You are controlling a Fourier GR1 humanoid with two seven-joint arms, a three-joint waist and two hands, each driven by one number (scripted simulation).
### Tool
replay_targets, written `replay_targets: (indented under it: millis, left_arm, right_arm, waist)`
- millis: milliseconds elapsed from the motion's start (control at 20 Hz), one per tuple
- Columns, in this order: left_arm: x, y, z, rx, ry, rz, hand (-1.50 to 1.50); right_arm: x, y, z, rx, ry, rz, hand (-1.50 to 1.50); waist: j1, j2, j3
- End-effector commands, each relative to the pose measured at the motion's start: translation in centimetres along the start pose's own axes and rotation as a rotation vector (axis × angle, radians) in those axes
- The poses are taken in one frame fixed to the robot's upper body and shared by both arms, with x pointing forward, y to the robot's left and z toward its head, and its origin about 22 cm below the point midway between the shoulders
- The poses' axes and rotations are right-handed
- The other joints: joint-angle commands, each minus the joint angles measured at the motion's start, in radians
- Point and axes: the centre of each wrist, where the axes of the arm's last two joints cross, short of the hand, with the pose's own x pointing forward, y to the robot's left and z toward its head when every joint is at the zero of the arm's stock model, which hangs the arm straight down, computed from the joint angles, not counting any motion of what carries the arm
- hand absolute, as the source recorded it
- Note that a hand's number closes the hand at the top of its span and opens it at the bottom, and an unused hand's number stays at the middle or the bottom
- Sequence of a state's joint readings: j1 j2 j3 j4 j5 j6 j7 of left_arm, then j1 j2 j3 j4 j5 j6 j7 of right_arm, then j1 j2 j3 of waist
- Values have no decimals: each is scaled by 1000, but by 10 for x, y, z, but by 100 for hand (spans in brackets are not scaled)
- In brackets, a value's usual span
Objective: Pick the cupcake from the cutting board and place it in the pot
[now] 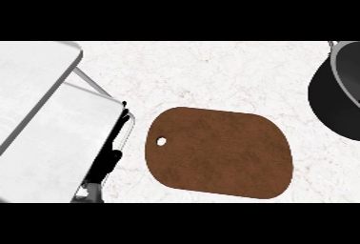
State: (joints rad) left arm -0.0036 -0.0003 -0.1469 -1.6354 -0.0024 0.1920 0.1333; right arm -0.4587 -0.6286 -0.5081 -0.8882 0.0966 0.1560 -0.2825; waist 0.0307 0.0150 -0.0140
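The brown cutting board (219, 151), with a small hole near its left edge, lies flat in the middle of the white counter. Nothing stands on it, and no cupcake shows anywhere in the head view. The dark pot (339, 97) sits at the right edge, cut off by the frame, with its grey rim and black wall showing. My left forearm (53, 143) fills the left side as large grey panels close to the camera. Only thin black slivers of the left hand (111, 157) show along the forearm's right edge, just left of the board. My right hand is out of view.
The white marbled counter (211, 71) stretches between the board and the pot and behind the board. The grey forearm hides everything on the left third of the view.
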Motion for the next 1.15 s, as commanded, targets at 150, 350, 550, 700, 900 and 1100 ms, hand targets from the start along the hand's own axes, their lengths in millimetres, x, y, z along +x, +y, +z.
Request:
replay_targets:
  millis: [150,350,550,700,900,1100]
  left_arm:
    - [52,49,-21,103,-130,-52,0]
    - [53,60,-22,124,-147,-74,0]
    - [47,56,-24,113,-157,-70,0]
    - [56,56,-22,89,-146,-80,0]
    - [49,60,-19,106,-144,-70,0]
    - [56,58,-17,101,-165,-79,0]
  right_arm:
    - [-17,-57,9,-38,-2,-159,-150]
    - [-14,-97,18,-36,-7,-149,-150]
    - [-28,-120,38,3,1,-176,-150]
    - [-16,-135,33,8,0,-141,-150]
    - [-32,-142,52,27,11,-143,-150]
    - [-29,-154,56,25,1,-141,-150]
  waist:
    - [-8,-6,19]
    - [-5,-1,20]
    - [-15,-1,20]
    - [3,0,21]
    - [0,-1,21]
    - [9,-2,22]
